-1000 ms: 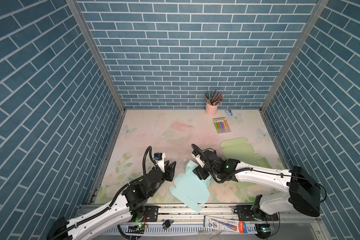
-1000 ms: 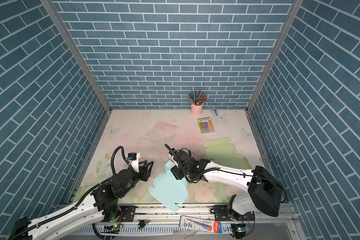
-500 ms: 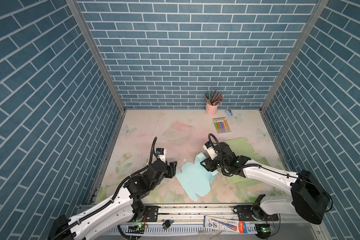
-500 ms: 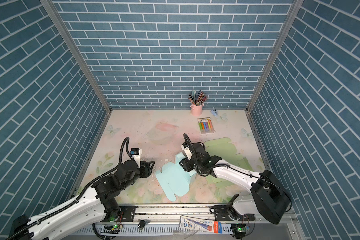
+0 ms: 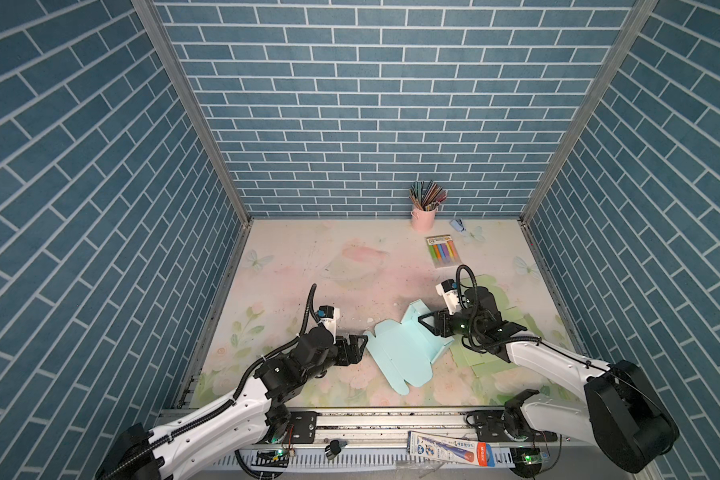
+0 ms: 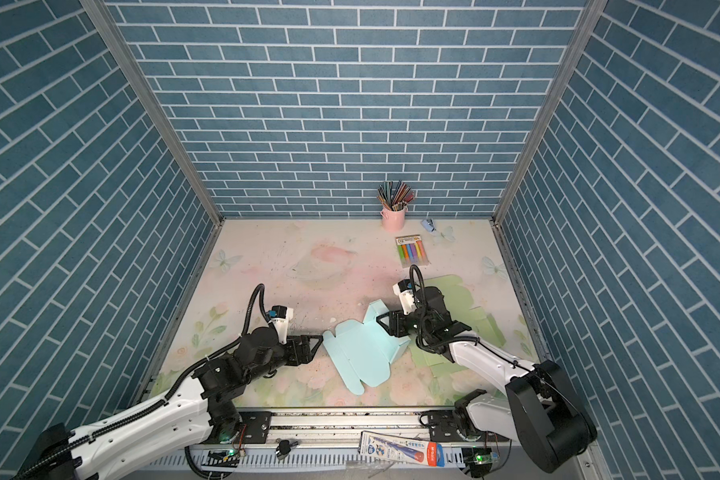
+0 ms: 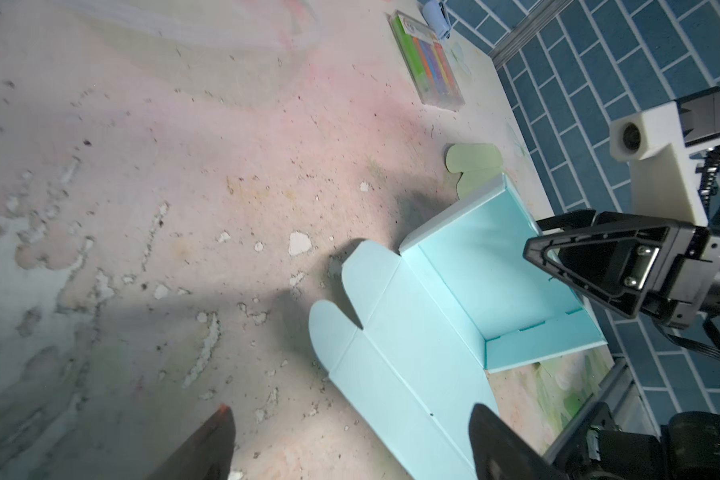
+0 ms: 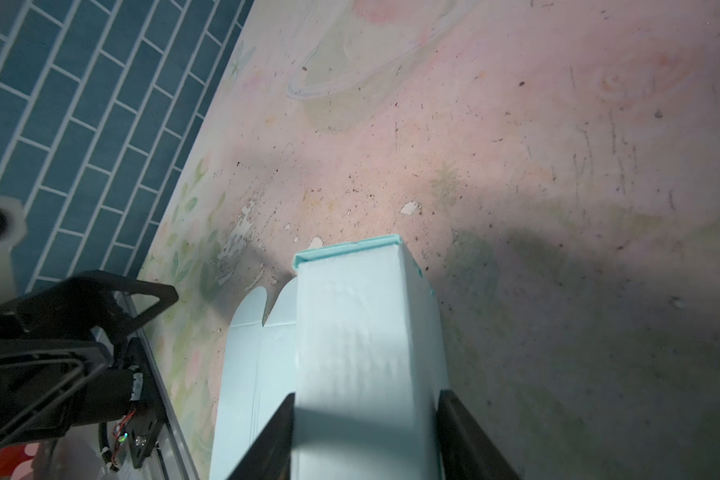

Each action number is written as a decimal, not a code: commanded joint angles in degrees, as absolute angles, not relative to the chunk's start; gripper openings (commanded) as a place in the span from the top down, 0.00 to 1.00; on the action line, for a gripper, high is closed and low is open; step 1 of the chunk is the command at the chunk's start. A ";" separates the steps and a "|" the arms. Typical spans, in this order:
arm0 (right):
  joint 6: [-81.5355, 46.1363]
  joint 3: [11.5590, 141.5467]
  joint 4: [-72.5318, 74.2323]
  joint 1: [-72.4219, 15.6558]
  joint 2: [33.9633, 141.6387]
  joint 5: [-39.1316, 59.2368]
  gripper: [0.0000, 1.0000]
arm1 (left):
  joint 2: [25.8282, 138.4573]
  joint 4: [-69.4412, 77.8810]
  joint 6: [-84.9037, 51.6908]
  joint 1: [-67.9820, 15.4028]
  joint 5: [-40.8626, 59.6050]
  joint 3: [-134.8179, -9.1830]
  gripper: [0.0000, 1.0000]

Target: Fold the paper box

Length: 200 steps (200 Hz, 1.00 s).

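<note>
Paper box [image 5: 406, 353], a pale blue blank, lies mostly flat just beside the green blank [image 5: 481, 359], with the wall nearest it raised. The right gripper [image 8: 366, 415] pinches that wall. The left gripper [image 7: 350, 411] gapes wide near the rounded flaps farthest from the green blank. Pinning the base before creasing should stop the sheet sliding.

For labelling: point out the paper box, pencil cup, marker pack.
paper box [image 5: 396, 357]: in a top view, flat panel
pencil cup [image 5: 423, 219]: in a top view, side wall
marker pack [image 5: 444, 251]: in a top view, middle
</note>
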<state>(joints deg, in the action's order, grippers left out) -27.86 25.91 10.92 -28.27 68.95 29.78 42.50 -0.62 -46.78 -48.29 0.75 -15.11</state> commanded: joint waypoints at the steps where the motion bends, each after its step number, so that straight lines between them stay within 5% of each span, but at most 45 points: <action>1: -30.69 25.18 15.17 -26.99 67.86 34.63 0.48 | 44.46 9.66 -52.05 -48.23 5.15 -12.54 0.11; 77: -30.41 22.94 16.96 -25.62 68.27 35.68 0.48 | 63.22 33.05 -58.61 -54.19 6.76 -11.33 0.13; 155: -28.69 21.43 16.59 -25.75 65.14 37.22 0.46 | 68.53 35.97 -60.82 -54.46 3.83 -12.74 0.73; 200: -24.91 23.15 10.76 -28.33 60.94 33.14 0.37 | 68.42 34.50 -61.36 -53.19 2.68 -12.63 0.88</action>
<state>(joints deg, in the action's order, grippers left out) -28.45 21.89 14.94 -26.55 63.94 35.81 68.53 34.59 -60.95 -54.17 4.40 -11.49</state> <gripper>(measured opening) 0.592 0.153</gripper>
